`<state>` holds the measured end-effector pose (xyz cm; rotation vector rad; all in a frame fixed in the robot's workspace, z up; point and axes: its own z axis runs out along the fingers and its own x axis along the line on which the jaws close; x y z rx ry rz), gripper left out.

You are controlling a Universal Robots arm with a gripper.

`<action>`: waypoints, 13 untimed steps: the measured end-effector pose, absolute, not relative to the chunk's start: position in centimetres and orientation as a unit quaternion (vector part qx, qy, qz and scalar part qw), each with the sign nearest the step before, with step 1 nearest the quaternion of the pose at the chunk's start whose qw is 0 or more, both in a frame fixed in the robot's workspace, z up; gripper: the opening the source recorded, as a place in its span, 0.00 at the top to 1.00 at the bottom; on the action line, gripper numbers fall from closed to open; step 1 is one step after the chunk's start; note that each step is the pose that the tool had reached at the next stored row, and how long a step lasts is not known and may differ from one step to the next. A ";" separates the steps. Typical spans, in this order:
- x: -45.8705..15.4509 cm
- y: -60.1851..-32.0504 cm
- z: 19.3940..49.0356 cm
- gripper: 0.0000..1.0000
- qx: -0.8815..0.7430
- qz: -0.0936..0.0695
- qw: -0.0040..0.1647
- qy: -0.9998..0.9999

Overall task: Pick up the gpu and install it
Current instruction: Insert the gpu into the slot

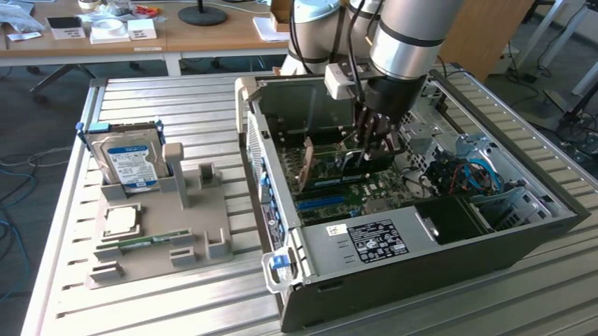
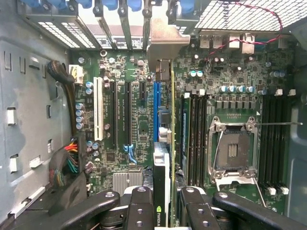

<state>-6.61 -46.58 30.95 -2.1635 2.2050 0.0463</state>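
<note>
— Where's the gpu (image 2: 162,175)?
— Inside the open black sheet-metal case (image 1: 402,245). It stands on edge over the green motherboard (image 2: 129,124), thin as a blade from the wrist view. Its silver bracket (image 2: 163,45) points toward the slotted rear wall.
— And the fingers (image 2: 139,208)?
— Black, jointed, dotted with screw heads, and clamped on the card from both sides (it's seen edge-on, so the fan face barely shows).
— Is it seated?
— Can't tell. Its edge runs right alongside the long blue slot (image 2: 156,108).
— Anything outside the case?
— On the ribbed metal counter (image 1: 168,105), a grey moulded holder (image 1: 201,231) has a silver, blue-labelled hard drive (image 1: 131,164) standing upright and a narrow green memory stick (image 1: 140,243) resting in it.
</note>
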 end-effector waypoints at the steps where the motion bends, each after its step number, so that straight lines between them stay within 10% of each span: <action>1: -6.6 -46.6 31.0 0.74 -0.700 0.015 0.026 0.713; 13: -6.9 -46.6 30.7 0.74 -0.700 0.015 0.026 0.713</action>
